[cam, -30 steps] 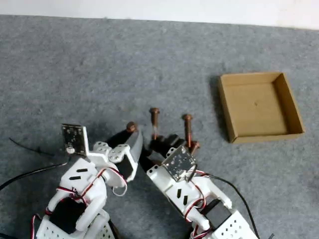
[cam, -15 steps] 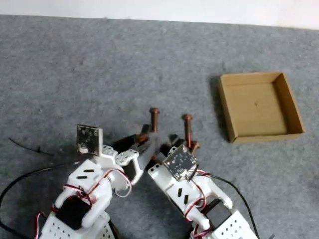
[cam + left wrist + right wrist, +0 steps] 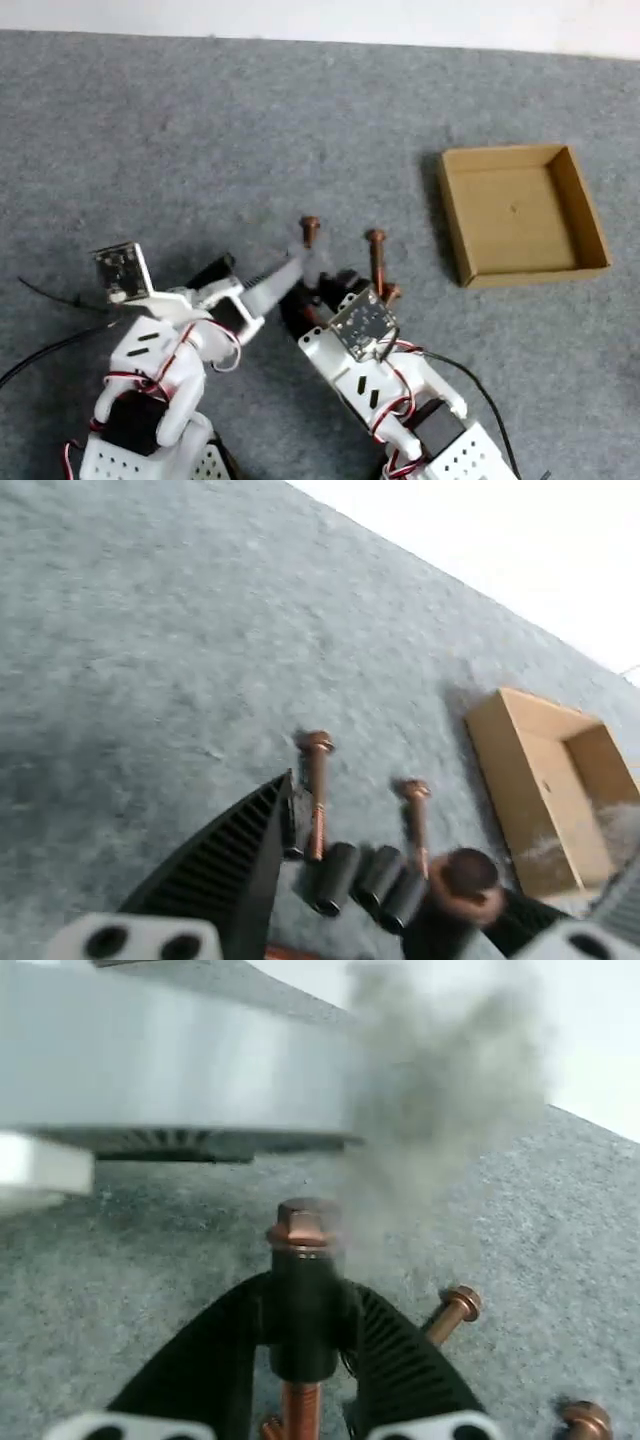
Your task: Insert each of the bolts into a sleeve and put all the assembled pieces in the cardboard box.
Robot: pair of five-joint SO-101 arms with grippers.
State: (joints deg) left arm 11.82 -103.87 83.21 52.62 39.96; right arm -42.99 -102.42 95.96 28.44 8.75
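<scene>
My right gripper (image 3: 303,1310) is shut on a black sleeve (image 3: 303,1330) held upright, with a copper bolt (image 3: 300,1226) seated in it. In the high view it (image 3: 318,300) sits low in the middle of the grey mat. My left gripper (image 3: 270,272) is just to its left, open and holding nothing; one black finger (image 3: 235,865) points at a loose bolt (image 3: 317,780). Three spare black sleeves (image 3: 372,878) lie side by side between two loose bolts (image 3: 311,234) (image 3: 376,256). A third bolt (image 3: 390,293) lies by the right wrist. The cardboard box (image 3: 455,220) holds nothing.
The box stands to the right of the bolts with a strip of bare mat between. The far half of the mat (image 3: 200,130) is open. A thin black cable (image 3: 50,297) trails off at the left edge, beside the left arm's base.
The left gripper brought a bolt over to the right gripper's sleeve, let it go and swung back open to the left. The bolt now stands in the held sleeve.
</scene>
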